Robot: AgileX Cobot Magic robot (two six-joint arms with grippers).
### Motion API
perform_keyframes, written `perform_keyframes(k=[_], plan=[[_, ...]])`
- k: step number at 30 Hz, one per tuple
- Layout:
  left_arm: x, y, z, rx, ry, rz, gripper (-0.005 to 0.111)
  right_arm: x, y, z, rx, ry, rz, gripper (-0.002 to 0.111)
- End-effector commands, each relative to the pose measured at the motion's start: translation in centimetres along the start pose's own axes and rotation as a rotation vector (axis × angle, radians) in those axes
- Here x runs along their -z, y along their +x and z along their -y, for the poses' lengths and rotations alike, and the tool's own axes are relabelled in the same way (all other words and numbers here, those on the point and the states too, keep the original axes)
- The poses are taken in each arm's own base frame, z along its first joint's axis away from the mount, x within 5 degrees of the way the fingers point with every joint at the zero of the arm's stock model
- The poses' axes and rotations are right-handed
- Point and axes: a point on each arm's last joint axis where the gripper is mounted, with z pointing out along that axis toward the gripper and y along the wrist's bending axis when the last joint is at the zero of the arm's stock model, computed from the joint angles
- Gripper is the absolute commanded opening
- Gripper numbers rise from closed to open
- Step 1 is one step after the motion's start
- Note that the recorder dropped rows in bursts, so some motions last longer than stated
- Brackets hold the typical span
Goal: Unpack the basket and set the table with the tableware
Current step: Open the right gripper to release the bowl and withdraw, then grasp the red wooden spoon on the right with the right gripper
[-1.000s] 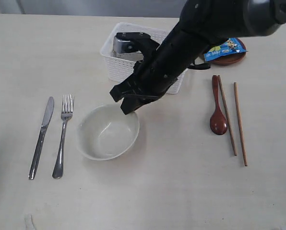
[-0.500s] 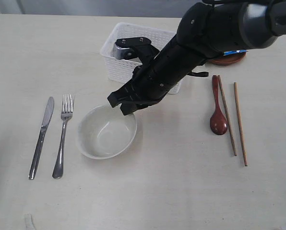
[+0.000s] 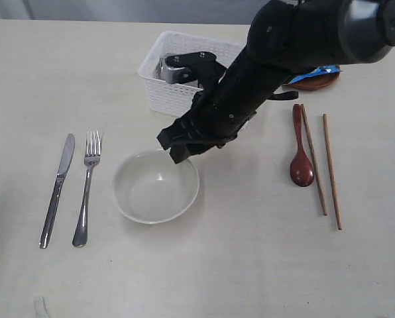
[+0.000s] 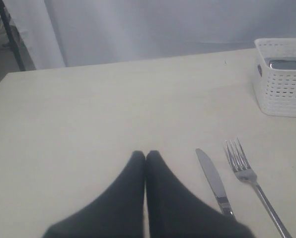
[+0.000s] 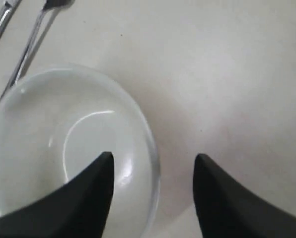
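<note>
Bowl (image 3: 156, 195) has slid a bit to the right & the R gripper (image 5: 153, 158) has let go. Its jaws are now apart, straddling the rim, w/ the bowl sitting on the table (image 3: 250, 265) betw. fork (image 3: 87, 189) & spoon (image 3: 301, 156). L gripper (image 4: 146, 154) has tips pressed together, empty, near the knife (image 4: 213, 181); cup (image 3: 166, 67) is in the basket (image 3: 164, 99).

The white perforated basket (image 3: 163, 98) stands far on the cream table (image 3: 250, 265), with what seems a steel cup (image 3: 170, 70) inside. The off-white bowl (image 3: 156, 193) sits upright in the centre. The knife (image 3: 57, 189) and fork (image 3: 87, 187) lie at the left, the wooden spoon (image 3: 301, 151) and chopsticks (image 3: 332, 172) at the right, and the brown plate (image 3: 319, 82) far right.
</note>
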Motion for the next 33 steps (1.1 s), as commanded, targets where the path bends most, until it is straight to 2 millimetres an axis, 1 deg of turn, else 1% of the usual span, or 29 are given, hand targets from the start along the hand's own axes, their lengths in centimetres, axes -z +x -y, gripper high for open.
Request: perform_keyframes(k=[1,3,5,7,8,10,14,16,18,20,22,24,25,27,29,33], plan=[[0.0,0.1,0.0,0.002,0.005,0.0,0.0,3.4,-0.8,-0.8,0.044,0.037,0.126,0.048],[0.0,0.1,0.0,0.002,0.005,0.0,0.0,5.6,-1.2,-0.7,0.046,0.056,0.201,0.048],[0.0,0.1,0.0,0.002,0.005,0.0,0.0,8.0,-1.4,0.0,0.013,0.08,0.273,0.048],[0.0,0.1,0.0,0.002,0.005,0.0,0.0,10.3,-1.3,1.6,-0.044,0.113,0.332,0.048],[0.0,0.1,0.0,0.002,0.005,0.0,0.0,11.2,-1.2,2.4,-0.071,0.131,0.352,0.048],[0.0,0.1,0.0,0.002,0.005,0.0,0.0,13.1,-0.7,4.6,-0.144,0.179,0.39,0.048],[0.0,0.1,0.0,0.002,0.005,0.0,0.0,14.9,0.8,8.9,-0.255,0.243,0.386,0.048],[0.0,0.1,0.0,0.002,0.005,0.0,0.0,15.2,1.7,10.8,-0.299,0.268,0.351,0.048],[0.0,0.1,0.0,0.002,0.005,0.0,0.0,15.0,2.4,12.2,-0.347,0.27,0.314,0.048],[0.0,0.1,0.0,0.002,0.005,0.0,0.0,14.3,2.9,13.3,-0.401,0.265,0.28,0.044],[0.0,0.1,0.0,0.002,0.005,0.0,0.0,12.9,3.1,14.2,-0.429,0.251,0.23,0.034],[0.0,0.1,0.0,0.002,0.005,0.0,0.0,10.9,3.4,15.0,-0.456,0.223,0.157,0.025],[0.0,0.1,0.0,0.002,0.005,0.0,0.0,9.8,3.6,15.2,-0.476,0.206,0.119,0.023],[0.0,0.1,0.0,0.002,0.005,0.0,0.0,7.9,4.0,15.8,-0.519,0.193,0.048,0.023],[0.0,0.1,0.0,0.002,0.005,0.0,0.0,6.0,4.7,16.5,-0.564,0.224,-0.032,0.023],[0.0,0.1,0.0,0.002,0.005,0.0,0.0,3.6,5.6,17.5,-0.601,0.322,-0.14,0.023]])
